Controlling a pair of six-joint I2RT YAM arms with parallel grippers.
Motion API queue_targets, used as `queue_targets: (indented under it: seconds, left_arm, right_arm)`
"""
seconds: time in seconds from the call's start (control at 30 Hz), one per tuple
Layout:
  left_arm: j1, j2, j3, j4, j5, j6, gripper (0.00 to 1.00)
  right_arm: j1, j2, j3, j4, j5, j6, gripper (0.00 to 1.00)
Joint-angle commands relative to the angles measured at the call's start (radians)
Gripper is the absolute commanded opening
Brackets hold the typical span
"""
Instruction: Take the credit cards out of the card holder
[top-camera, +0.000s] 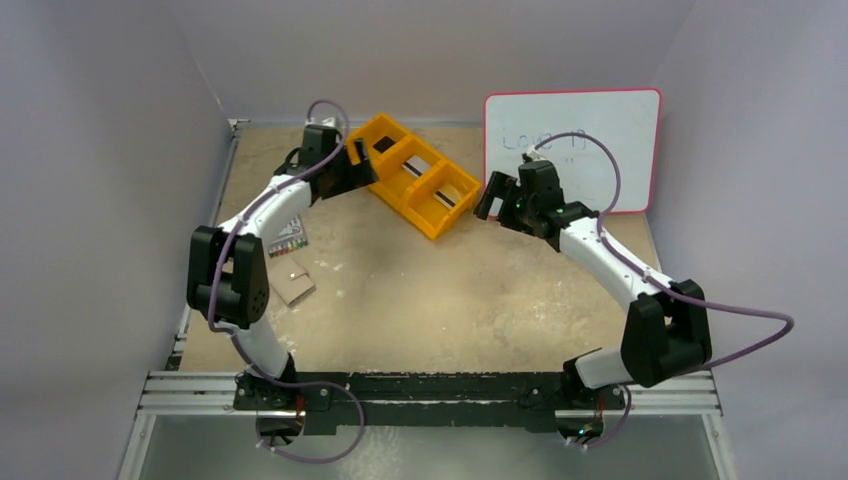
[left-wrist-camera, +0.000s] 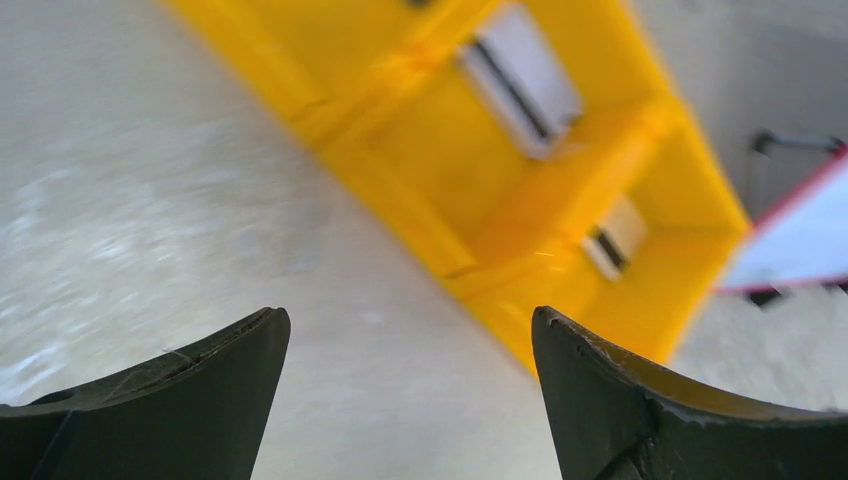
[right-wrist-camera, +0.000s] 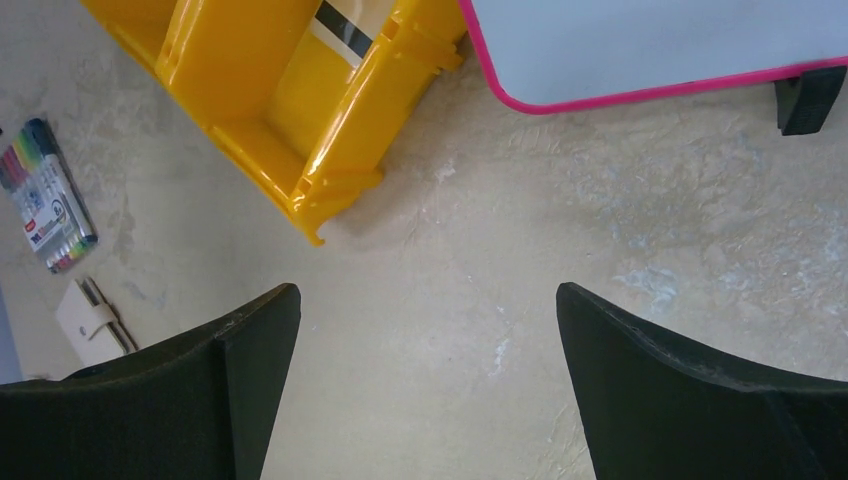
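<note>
Currently both arms reach over the far half of the tabletop (top-camera: 450, 300), neither touching anything. Left fingers (left-wrist-camera: 200, 400) are spread wide with nothing between them, hovering at the far-left end of the orange tray (top-camera: 403, 207); that wrist view is blurred. Right fingers (right-wrist-camera: 230, 390) are likewise spread apart and empty, above bare tabletop just off the tray's near-right end, next to the whiteboard (top-camera: 572, 150). Card holder (top-camera: 292, 283) lies flat on the tabletop at the left, close to the left arm's elbow, well apart from both sets of fingers. It looks folded shut, tan side up, and the right wrist view shows its strap across it. Pack of markers (top-camera: 290, 238) sits just beyond it, not touching. Tray has three compartments: a striped card (top-camera: 420, 165), pale with a dark band, lies in the middle one and a second card (top-camera: 452, 197) in the right-hand one. Something dark is in the left one, can't tell what
</note>
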Motion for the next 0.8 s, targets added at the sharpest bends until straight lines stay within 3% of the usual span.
queue_targets:
  seconds: [0.0,0.3,0.77]
  left_arm:
    - [-0.093,0.016,0.102,0.12,0.132,0.096,0.91]
    - [-0.157,0.21,0.272,0.156,0.217,0.095,0.91]
    - [-0.16,0.396,0.41,0.123,0.185,0.137,0.91]
  right_arm:
    - [0.015,-0.023,0.025,-0.018,0.074,0.04,1.0]
    - [0.016,-0.2,-0.148,0.004,0.029,0.049,1.0]
    - [0.014,-0.297,-0.273,-0.02,0.023,0.063,1.0]
